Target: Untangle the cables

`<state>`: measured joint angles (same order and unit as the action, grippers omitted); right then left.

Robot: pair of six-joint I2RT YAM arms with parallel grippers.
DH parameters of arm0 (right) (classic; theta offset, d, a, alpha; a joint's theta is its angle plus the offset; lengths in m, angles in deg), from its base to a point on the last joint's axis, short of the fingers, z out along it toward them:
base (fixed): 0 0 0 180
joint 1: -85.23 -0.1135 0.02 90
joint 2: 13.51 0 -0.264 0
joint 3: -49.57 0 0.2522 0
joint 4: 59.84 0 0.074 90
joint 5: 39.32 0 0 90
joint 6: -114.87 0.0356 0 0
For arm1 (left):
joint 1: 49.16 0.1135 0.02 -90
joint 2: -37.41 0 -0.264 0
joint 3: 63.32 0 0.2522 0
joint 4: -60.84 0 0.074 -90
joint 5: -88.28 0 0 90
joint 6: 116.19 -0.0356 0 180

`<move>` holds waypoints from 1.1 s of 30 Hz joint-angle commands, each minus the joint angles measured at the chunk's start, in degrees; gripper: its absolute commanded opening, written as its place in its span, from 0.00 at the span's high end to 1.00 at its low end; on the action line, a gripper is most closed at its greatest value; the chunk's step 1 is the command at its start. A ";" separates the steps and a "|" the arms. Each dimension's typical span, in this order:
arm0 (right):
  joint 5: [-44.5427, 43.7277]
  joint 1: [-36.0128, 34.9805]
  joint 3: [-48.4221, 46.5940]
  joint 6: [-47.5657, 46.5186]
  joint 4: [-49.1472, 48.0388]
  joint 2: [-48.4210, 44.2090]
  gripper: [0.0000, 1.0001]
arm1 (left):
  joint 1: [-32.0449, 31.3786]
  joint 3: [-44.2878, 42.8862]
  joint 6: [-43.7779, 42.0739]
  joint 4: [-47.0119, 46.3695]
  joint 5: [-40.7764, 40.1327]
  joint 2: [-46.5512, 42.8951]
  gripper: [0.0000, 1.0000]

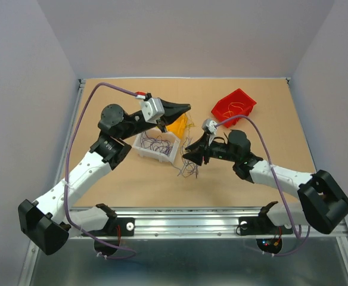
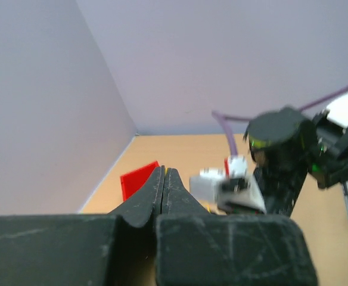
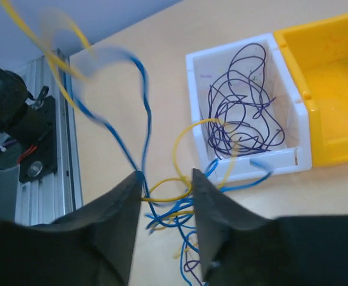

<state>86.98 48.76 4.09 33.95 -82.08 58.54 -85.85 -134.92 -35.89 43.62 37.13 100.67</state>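
A loose tangle of thin blue, yellow and purple cables (image 3: 174,208) hangs in the air from my left gripper; it also shows in the top view (image 1: 188,170). My right gripper (image 3: 165,174) is open at it, with a yellow loop and blue strands between its fingers. Blurred yellow and blue strands rise up and to the left. My left gripper (image 1: 185,109) is raised above the yellow bin, shut, with thin yellow strands hanging below its tip. In the left wrist view (image 2: 164,174) a yellow sliver shows between its closed jaws.
A white bin (image 3: 233,50) holds several purple cables (image 3: 245,113). A yellow bin (image 3: 335,89) adjoins it. A red bin (image 1: 233,106) with a few strands stands at the back right. A metal rail (image 3: 43,149) runs along the table's near edge.
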 commanded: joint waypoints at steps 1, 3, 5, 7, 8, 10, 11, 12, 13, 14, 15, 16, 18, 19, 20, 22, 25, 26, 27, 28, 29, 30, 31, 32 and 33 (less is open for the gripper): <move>3.52 -0.44 -5.89 0.32 -2.84 3.70 0.64 | -0.32 -11.04 1.69 0.99 -2.80 -2.27 1.00; 4.57 -0.53 -6.85 0.32 -2.14 5.46 0.84 | -0.31 -17.37 2.22 2.94 -3.17 -1.74 1.00; 5.63 -0.53 -6.95 -0.29 -0.91 5.30 0.89 | -0.32 -25.07 2.40 6.71 -3.34 -0.52 1.00; 5.81 -0.53 -6.25 -0.91 -0.03 4.33 0.92 | -0.23 -31.59 1.96 12.16 -6.57 0.98 1.00; 5.72 -0.62 -5.90 -1.26 1.02 3.72 0.92 | -0.23 -34.85 1.35 14.00 -8.16 1.59 1.00; 4.75 -0.53 -5.46 -1.78 2.43 1.61 0.95 | -0.23 -42.24 0.91 16.47 -11.15 1.95 1.00; 4.66 -0.53 -4.93 -2.05 3.65 0.73 0.96 | -0.31 -43.66 1.08 16.22 -13.51 1.60 1.00; 4.84 -0.62 -4.66 -2.40 4.36 -0.15 0.99 | -0.23 -43.41 1.43 15.69 -13.80 1.08 1.00; 4.93 -0.53 -3.88 -2.49 5.41 -2.33 0.99 | -0.31 -42.88 1.87 14.56 -13.63 -0.06 1.00; 4.93 -0.53 -3.52 -2.58 6.03 -3.57 0.99 | -0.23 -41.49 2.13 14.29 -13.02 -0.59 1.00; 3.97 -0.53 -3.00 -2.40 6.56 -4.89 0.97 | -0.23 -40.52 2.83 13.76 -12.23 -1.64 1.00; 3.18 -0.62 -2.73 -2.23 7.44 -6.38 0.93 | -0.31 -39.46 3.10 13.49 -11.00 -2.09 1.00; 0.02 -0.53 -2.99 -1.70 11.91 -9.90 0.75 | -0.31 -34.90 3.80 12.36 -9.42 -3.40 1.00; -1.39 -0.53 -3.08 -1.35 13.58 -10.96 0.59 | -0.32 -33.05 3.98 11.74 -9.41 -3.93 1.00; -4.71 -0.53 -3.78 -0.56 17.08 -13.06 0.47 | -0.23 -28.95 3.98 11.13 -8.19 -4.37 1.00; -9.11 -0.53 -3.43 0.84 18.95 -15.18 0.27 | -0.23 -24.18 3.81 8.50 -6.60 -5.95 1.00; -15.28 -0.53 -1.94 1.55 19.31 -19.75 0.16 | -0.23 -14.34 3.63 4.28 -5.37 -7.01 1.00; -15.81 -0.53 -1.68 1.55 18.96 -20.45 0.15 | -0.31 -12.05 3.54 3.22 -4.93 -7.10 1.00; -16.51 -0.53 -1.33 1.38 18.78 -21.76 0.14 | -0.32 -7.68 3.19 2.16 -4.58 -7.10 1.00; -16.43 -0.53 -0.80 1.38 18.43 -22.39 0.14 | -0.32 -5.63 2.84 -0.02 -3.53 -6.84 1.00; -16.43 -0.62 -0.27 1.64 16.78 -23.00 0.13 | -0.32 -2.05 1.53 -0.91 -3.08 -6.58 1.00; -16.52 -0.53 0.34 1.82 15.89 -23.79 0.13 | -0.32 -0.36 0.74 -1.71 -2.99 -6.40 1.00; -16.95 -0.53 0.78 2.08 15.10 -25.02 0.12 | -0.23 1.49 0.03 -2.76 -2.90 -6.31 1.00; -17.48 -0.53 1.74 2.34 13.79 -25.81 0.12 | -0.31 3.25 -0.76 -5.55 -2.82 -5.79 1.00; -19.23 -0.62 2.10 2.78 13.16 -26.52 0.12 | -0.32 6.31 -1.72 -6.71 -3.16 -5.52 1.00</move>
<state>72.64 48.72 3.65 35.27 -64.73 34.74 -85.92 -132.82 -34.29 48.60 31.82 97.02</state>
